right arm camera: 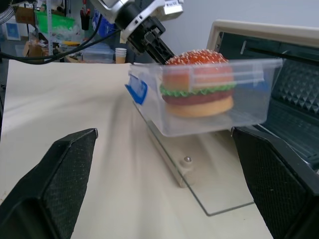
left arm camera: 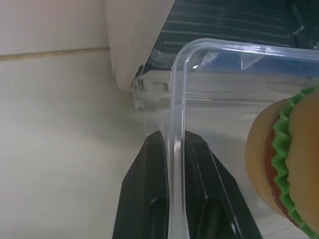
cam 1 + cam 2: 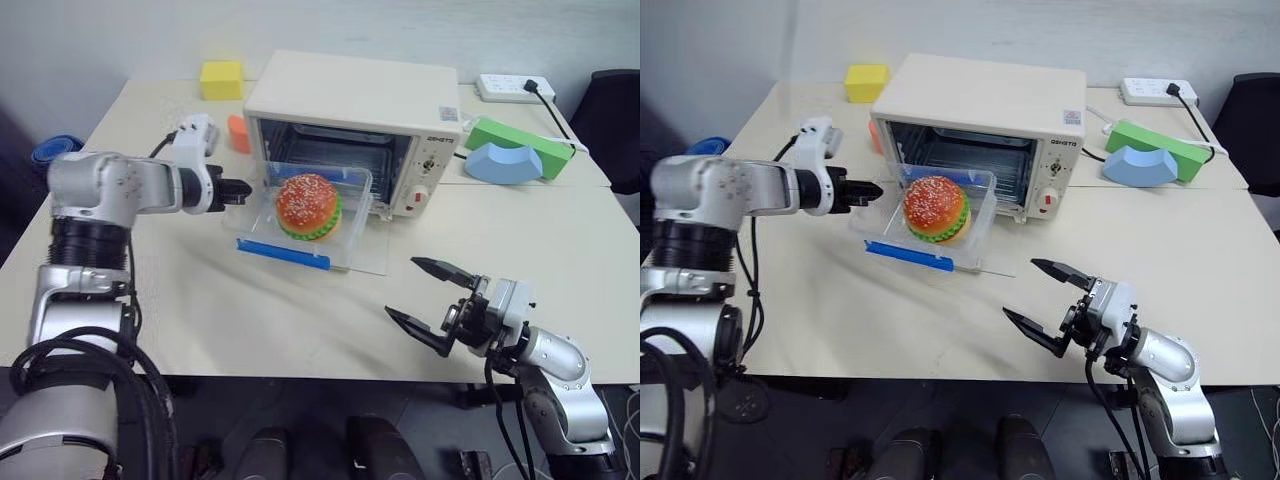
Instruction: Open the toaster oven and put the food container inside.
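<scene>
Left hand (image 3: 243, 190) clamped on food container (image 3: 305, 215) rim, we see it held before open toaster oven (image 3: 352, 135); right hand (image 3: 428, 303) fingers apart

You have a pale beige table (image 3: 250, 330) set against a plain light wall (image 3: 400, 30). A dark chair (image 3: 615, 120) stands just beyond its far right corner.

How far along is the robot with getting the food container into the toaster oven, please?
Done: the toaster oven stands open, its glass door folded down flat. In hand: the left gripper is shut on the rim of the food container, holding it above the door, just in front of the oven's mouth. Left: moving the container into the cavity and letting go. The right gripper hangs open, apart from it.
</scene>
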{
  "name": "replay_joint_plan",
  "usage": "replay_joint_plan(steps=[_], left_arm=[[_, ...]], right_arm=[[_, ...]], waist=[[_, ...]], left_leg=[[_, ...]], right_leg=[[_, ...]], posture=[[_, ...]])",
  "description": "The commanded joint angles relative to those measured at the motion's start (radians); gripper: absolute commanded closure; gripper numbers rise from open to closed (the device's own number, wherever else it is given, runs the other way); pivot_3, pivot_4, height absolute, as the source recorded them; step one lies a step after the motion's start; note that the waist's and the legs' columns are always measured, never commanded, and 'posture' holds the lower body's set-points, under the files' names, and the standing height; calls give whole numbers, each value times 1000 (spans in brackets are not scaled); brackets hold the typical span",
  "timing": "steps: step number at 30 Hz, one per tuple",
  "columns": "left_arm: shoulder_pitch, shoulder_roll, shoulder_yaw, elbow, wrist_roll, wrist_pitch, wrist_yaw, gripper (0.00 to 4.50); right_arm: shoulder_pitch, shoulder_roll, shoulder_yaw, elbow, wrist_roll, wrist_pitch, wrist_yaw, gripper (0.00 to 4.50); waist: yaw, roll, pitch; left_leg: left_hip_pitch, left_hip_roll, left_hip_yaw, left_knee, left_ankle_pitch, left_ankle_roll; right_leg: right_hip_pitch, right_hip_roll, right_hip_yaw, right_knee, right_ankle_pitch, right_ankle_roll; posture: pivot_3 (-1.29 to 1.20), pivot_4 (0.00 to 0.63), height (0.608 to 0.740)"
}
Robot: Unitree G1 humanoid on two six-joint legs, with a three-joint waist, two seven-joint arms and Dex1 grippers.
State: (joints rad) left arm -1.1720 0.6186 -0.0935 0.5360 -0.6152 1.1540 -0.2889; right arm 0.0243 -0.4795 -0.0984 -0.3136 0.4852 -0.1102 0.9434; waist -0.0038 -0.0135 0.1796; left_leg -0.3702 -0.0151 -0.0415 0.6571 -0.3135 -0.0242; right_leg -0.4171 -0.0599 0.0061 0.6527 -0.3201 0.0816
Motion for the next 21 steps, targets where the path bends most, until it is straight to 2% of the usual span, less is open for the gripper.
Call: replay_joint_plan(steps=[1,3,8,13,16,19,21], left_arm=[[-65,-42,-12,84,98,-111,-59,4367],[-92,-79,1,162,139,-161,-69,4367],[-143,-118,16,250,209,-198,-126,2931],[-144,-90,85,223,211,-194,-187,1452],[-71,-4,103,91,179,-166,-331,1452],[87,134,113,-84,152,-234,-535,1415],[214,217,111,-173,158,-351,-676,1804]], right_arm=[[17,0,-21,-57,-3,-16,-32,0],[26,1,-18,-73,-9,-15,-49,0],[57,3,-25,-112,-12,-6,-94,0],[61,-9,-25,-142,3,38,-132,0],[41,-37,-18,-183,17,110,-152,0],[14,-90,4,-216,5,232,-182,653],[-6,-111,33,-238,12,314,-202,1369]], waist=[[2,0,0],[4,0,0],[4,-1,1],[0,-3,2],[-5,-2,2],[-21,-2,2],[-23,-2,2]], left_leg=[[0,0,0,1,0,0],[0,-1,0,2,0,0],[0,-1,0,2,0,1],[0,-1,0,2,0,1],[0,0,0,2,0,1],[0,0,0,1,0,0],[1,1,0,1,0,0]], right_leg=[[0,0,0,-1,0,0],[0,-1,0,-1,0,0],[0,-1,0,0,0,1],[0,-1,0,0,-1,1],[0,-1,0,1,-1,1],[0,-1,1,3,-1,1],[0,-1,1,2,-1,0]], posture=[[0,150,740],[0,150,740],[0,150,740],[0,150,740],[0,150,740],[0,150,740],[0,150,740]])
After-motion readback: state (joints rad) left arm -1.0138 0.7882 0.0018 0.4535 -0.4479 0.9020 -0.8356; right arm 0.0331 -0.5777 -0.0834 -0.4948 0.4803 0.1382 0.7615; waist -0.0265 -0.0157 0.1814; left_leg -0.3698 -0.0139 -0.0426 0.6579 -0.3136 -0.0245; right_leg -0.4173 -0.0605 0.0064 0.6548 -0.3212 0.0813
